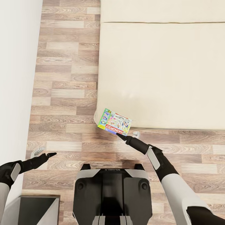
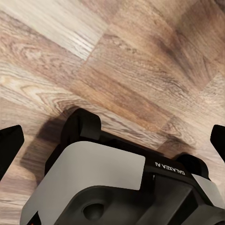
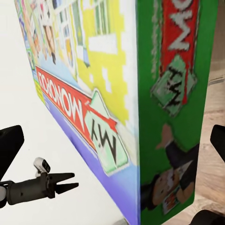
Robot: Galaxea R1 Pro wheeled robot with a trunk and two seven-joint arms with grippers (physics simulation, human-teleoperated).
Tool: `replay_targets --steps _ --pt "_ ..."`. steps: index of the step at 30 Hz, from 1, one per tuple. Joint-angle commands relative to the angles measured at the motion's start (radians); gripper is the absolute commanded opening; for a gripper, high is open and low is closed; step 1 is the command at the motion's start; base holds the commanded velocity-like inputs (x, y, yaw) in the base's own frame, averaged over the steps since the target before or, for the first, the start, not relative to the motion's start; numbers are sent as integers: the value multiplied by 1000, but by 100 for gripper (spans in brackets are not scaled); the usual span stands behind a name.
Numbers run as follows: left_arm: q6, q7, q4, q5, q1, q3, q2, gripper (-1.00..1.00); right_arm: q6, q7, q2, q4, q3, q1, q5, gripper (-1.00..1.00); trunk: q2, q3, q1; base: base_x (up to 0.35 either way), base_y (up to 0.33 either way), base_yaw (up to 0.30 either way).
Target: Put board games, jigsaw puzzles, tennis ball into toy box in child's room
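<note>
Two arms reach forward from the robot's dark base (image 1: 112,187) over the wood-plank floor (image 1: 65,93). The left gripper (image 1: 47,156) hangs low beside the white wall (image 1: 15,78), its fingers spread wide with nothing between them; its wrist view looks down on the base and floor. The right gripper (image 1: 120,135) stretches to the near corner of the bed (image 1: 162,75), its tips at the edge of a Monopoly board game (image 1: 114,122). From the right wrist view the box (image 3: 140,93) stands between widely spread fingertips (image 3: 9,145), not yet clamped. The game lies flat on the beige mattress, slightly overhanging the corner.
</note>
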Motion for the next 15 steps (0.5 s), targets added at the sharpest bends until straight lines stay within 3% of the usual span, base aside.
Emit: replay_targets --steps 1,15 --pt "8 -3 0 0 -1 5 0 100 9 3 1 0 -4 0 -5 100 -1 0 0 0 0 0" --pt "8 -3 0 0 -1 5 0 100 7 3 -6 1 -10 0 -11 100 -1 0 0 0 0 0"
